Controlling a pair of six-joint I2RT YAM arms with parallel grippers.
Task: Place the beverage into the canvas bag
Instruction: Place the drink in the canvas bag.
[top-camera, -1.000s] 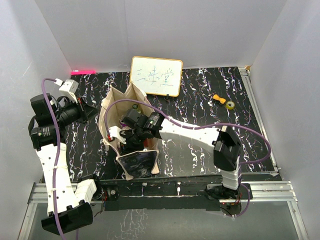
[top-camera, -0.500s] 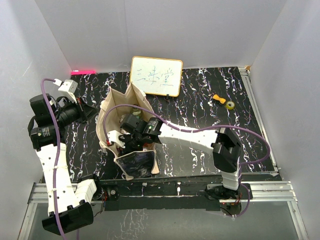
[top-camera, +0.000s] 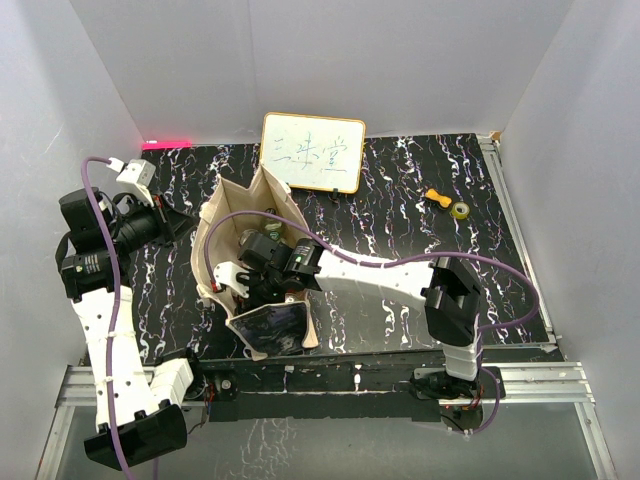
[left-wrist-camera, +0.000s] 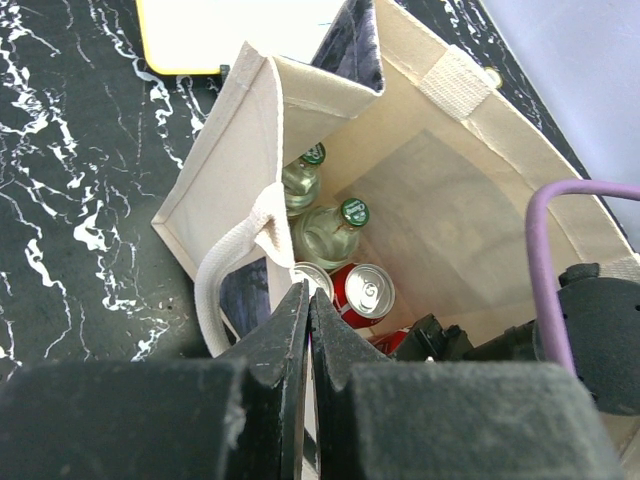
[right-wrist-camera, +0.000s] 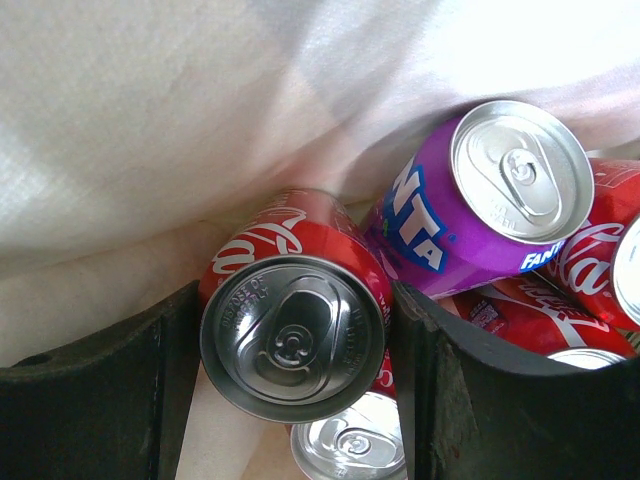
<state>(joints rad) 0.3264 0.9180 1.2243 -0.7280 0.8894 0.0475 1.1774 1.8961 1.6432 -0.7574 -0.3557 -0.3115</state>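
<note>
The canvas bag (top-camera: 205, 250) stands open on the black marbled table, its dark printed panel (top-camera: 272, 328) facing the arms. My right gripper (top-camera: 258, 268) reaches down inside it, shut on the beverage, a red cola can (right-wrist-camera: 290, 330) held upright between both fingers (right-wrist-camera: 150, 385). Below and beside it lie a purple Fanta can (right-wrist-camera: 470, 210) and more red cans (right-wrist-camera: 590, 260). My left gripper (left-wrist-camera: 308, 297) is shut on nothing, just outside the bag's left rim, beside the looped handle (left-wrist-camera: 215, 290). Two green-capped bottles (left-wrist-camera: 330, 225) and a red can (left-wrist-camera: 362, 290) stand in the bag (left-wrist-camera: 450, 200).
A white framed board with writing (top-camera: 312, 152) leans behind the bag. An orange piece (top-camera: 436, 196) and a yellow tape roll (top-camera: 461, 210) lie at the back right. A pink object (top-camera: 165, 144) sits at the back left corner. White walls enclose the table.
My right gripper has sunk a little lower inside the bag with the can. The bag's left wall has bulged out slightly. The left arm has stayed still.
</note>
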